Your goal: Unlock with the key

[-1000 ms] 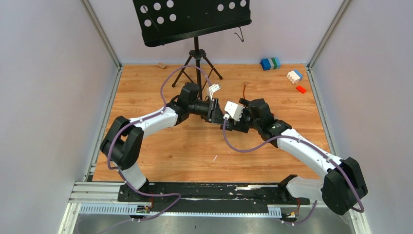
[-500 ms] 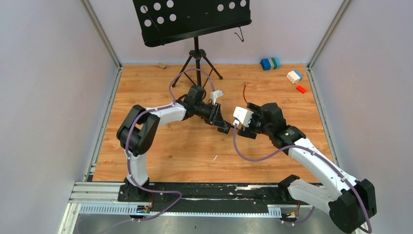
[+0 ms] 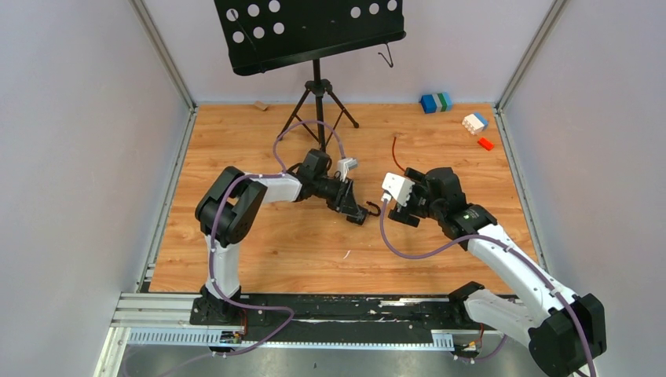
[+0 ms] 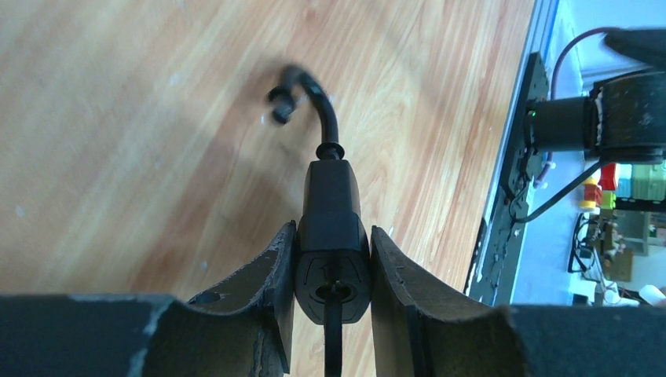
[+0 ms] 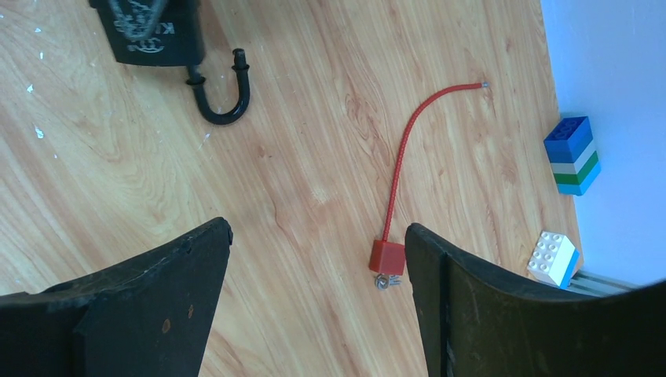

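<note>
My left gripper (image 4: 331, 259) is shut on the black padlock (image 4: 331, 212), one finger against each side of its body. The padlock's shackle (image 4: 310, 94) is swung open, one end free, just above the wooden floor. A thin dark key (image 4: 334, 338) sticks out of the keyhole toward the camera. From above, the padlock (image 3: 360, 212) is at mid-floor. My right gripper (image 5: 318, 298) is open and empty, to the right of the padlock (image 5: 153, 35) and apart from it. Under it lie a red block lock (image 5: 387, 256) with its red cable (image 5: 408, 149) and a small metal key (image 5: 382, 281).
A music stand (image 3: 316, 86) stands on its tripod at the back centre. A blue, white and green brick stack (image 3: 436, 102), a white and blue brick (image 3: 474, 122) and a red brick (image 3: 485, 144) lie at the back right. Grey walls close in both sides.
The two grippers met at mid-floor a second ago. The left arm has since brought the padlock nearer and lower, and the right gripper has drawn back to the right, away from it.
</note>
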You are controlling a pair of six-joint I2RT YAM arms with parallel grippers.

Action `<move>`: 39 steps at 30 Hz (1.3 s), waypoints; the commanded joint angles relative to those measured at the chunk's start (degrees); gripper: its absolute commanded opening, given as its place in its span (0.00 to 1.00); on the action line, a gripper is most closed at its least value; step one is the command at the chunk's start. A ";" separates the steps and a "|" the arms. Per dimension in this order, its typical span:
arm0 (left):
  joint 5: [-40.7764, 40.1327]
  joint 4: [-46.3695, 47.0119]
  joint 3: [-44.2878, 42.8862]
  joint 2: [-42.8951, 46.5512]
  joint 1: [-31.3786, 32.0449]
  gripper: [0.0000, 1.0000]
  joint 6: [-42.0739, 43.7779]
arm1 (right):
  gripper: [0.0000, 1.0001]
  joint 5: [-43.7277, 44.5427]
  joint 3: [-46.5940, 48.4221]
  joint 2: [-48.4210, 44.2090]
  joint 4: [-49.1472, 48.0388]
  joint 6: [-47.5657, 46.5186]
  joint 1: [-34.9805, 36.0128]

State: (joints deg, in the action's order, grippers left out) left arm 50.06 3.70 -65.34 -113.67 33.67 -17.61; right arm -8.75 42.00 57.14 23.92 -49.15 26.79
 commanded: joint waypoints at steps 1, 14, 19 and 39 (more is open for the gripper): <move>2.02 3.56 3.87 2.81 -0.05 0.00 -2.22 | 0.82 -1.53 -0.20 0.08 -1.03 0.66 -0.35; -0.92 1.26 -3.88 -4.61 -0.05 0.21 -9.00 | 0.82 -0.01 0.54 0.11 0.96 0.98 -0.38; -1.92 1.05 -10.34 -9.09 0.20 0.33 -11.22 | 0.83 0.71 0.06 -0.86 1.37 1.09 -0.44; -14.15 -7.85 -9.39 -3.22 0.74 0.92 -3.19 | 0.83 0.82 0.25 -2.79 2.89 1.67 -0.55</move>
State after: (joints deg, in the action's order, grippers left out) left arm 43.03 1.56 -76.99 -121.47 34.98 -25.80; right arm -7.62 42.00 55.09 27.22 -48.51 26.52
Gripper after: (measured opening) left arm 0.873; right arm 0.825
